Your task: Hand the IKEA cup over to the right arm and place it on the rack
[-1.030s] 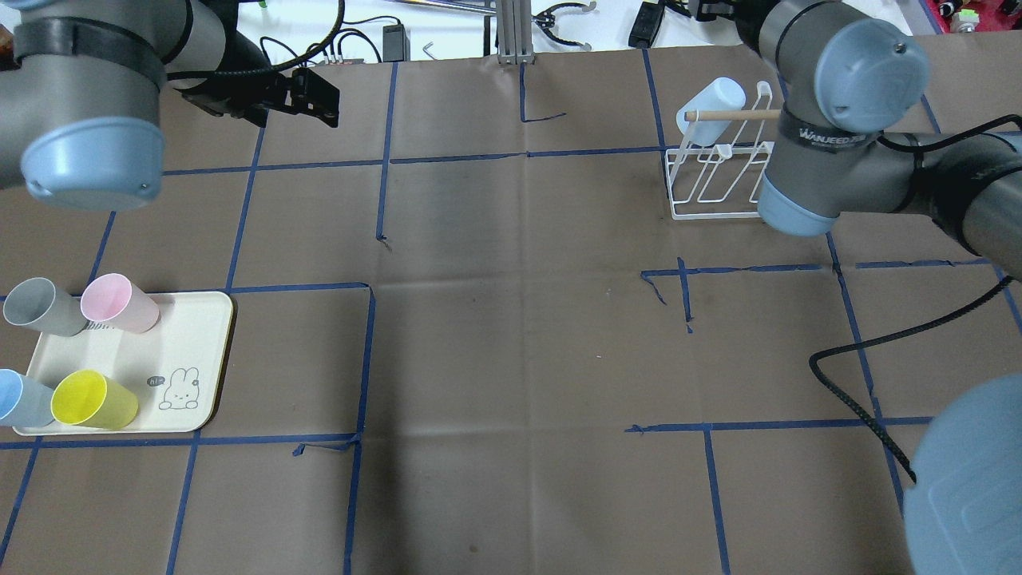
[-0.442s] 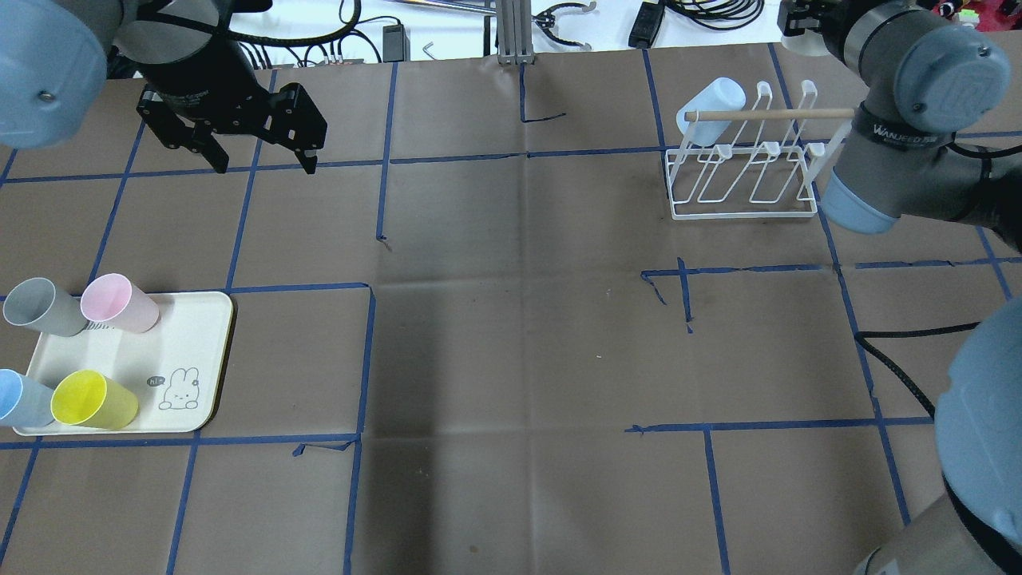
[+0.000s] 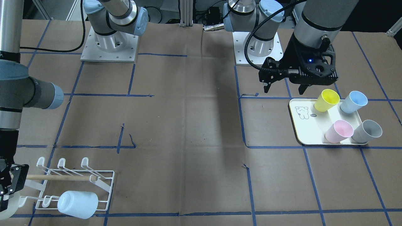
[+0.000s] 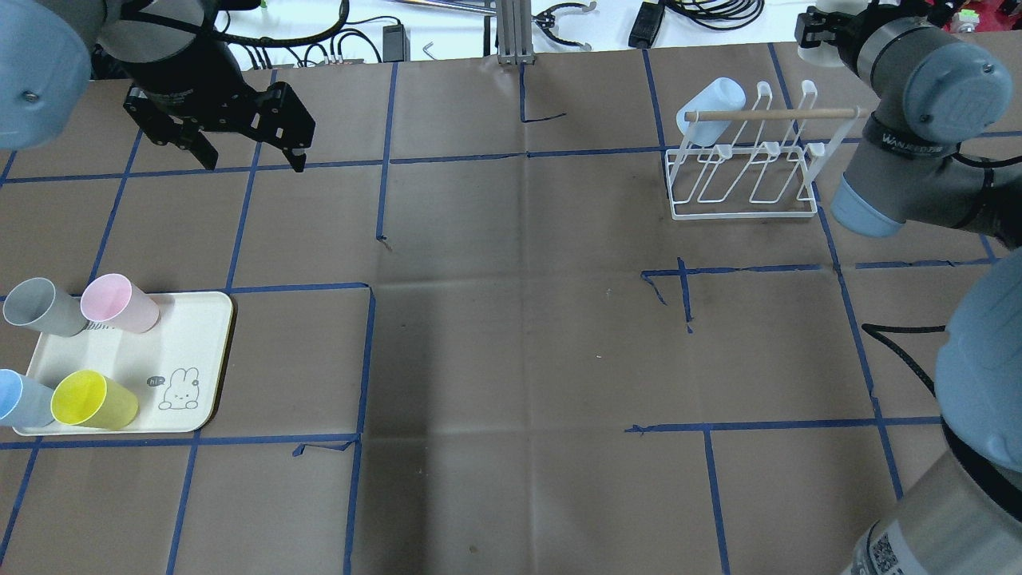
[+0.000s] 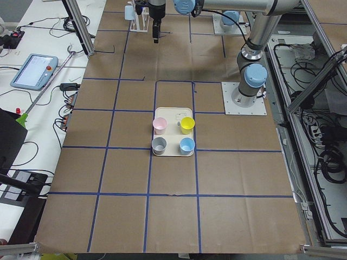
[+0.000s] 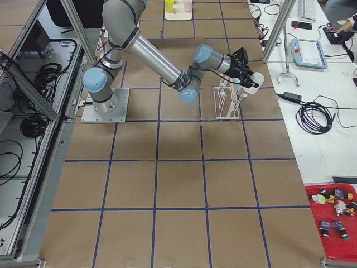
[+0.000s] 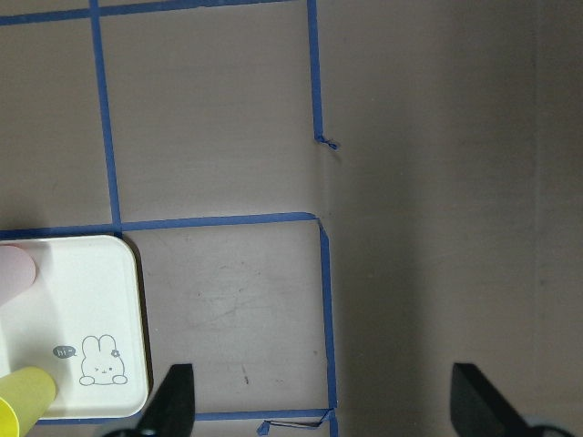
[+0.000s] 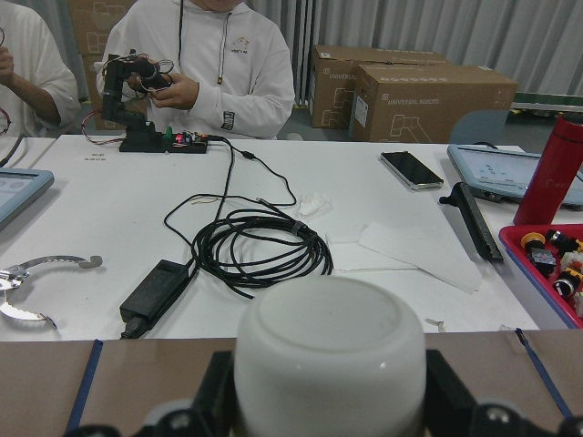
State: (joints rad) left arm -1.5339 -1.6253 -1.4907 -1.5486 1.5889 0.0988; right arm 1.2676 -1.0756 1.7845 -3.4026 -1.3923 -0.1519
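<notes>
My right gripper [image 8: 328, 401] is shut on a white cup [image 8: 328, 364], bottom towards the wrist camera. In the right side view the right gripper [image 6: 245, 64] holds the cup [image 6: 257, 76] just past the far end of the white wire rack [image 4: 742, 160]. A pale blue cup [image 4: 711, 108] hangs on a rack prong. My left gripper [image 4: 247, 152] is open and empty above the table, far from the rack. It also shows in the front view [image 3: 284, 89], near the tray.
A cream tray [image 4: 184, 351] at the near left holds yellow [image 4: 92, 399], pink [image 4: 120, 303], grey [image 4: 40, 307] and blue [image 4: 20, 399] cups standing upright. Cables and people are beyond the far table edge [image 8: 255, 246].
The right arm swung right and uncovered the rack. The left gripper turned fingers-down and shifted slightly left.
</notes>
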